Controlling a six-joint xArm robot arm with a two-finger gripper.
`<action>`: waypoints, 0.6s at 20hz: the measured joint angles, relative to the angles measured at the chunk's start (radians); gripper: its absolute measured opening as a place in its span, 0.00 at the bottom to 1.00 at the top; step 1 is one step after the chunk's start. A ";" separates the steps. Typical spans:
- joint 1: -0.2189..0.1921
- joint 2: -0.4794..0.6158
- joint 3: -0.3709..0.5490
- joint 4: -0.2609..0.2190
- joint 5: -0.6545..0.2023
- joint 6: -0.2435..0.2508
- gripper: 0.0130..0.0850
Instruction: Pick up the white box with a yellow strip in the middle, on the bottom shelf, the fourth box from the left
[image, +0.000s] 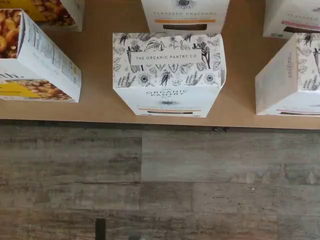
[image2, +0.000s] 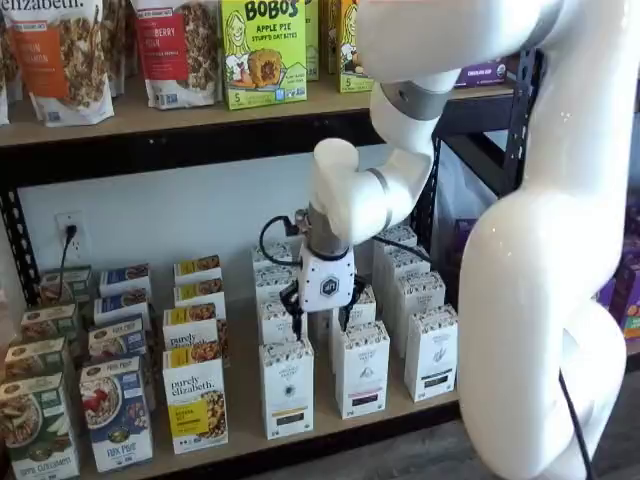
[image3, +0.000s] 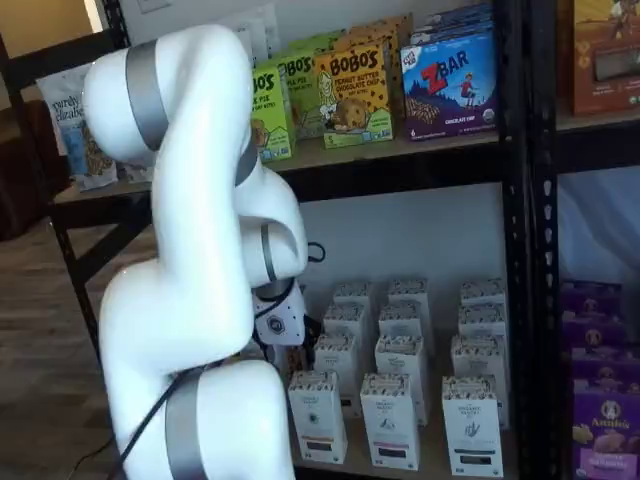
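Observation:
The white box (image: 169, 75) has a speckled floral top and a pale yellow strip. In the wrist view it stands at the front edge of the tan bottom shelf (image: 100, 65). In both shelf views it is the front carton (image2: 287, 387) (image3: 318, 415), right of the "purely elizabeth" boxes. My gripper (image2: 321, 315) hangs above and just behind it, over the second row of white cartons. Its black fingers (image2: 297, 320) point down with a gap between them and hold nothing. In a shelf view the gripper's white body (image3: 281, 322) and black fingers show beside the arm.
A "purely elizabeth" box (image: 37, 62) (image2: 195, 405) stands left of the white box. A similar white carton (image: 292, 80) (image2: 362, 368) stands to its right, with more rows behind. The upper board (image2: 150, 120) and a black upright (image2: 520, 130) are above. Wood floor (image: 160, 185) lies in front.

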 joint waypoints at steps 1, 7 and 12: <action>0.001 0.014 -0.007 -0.005 -0.003 0.006 1.00; 0.007 0.092 -0.054 -0.056 -0.031 0.060 1.00; 0.017 0.158 -0.100 -0.073 -0.054 0.086 1.00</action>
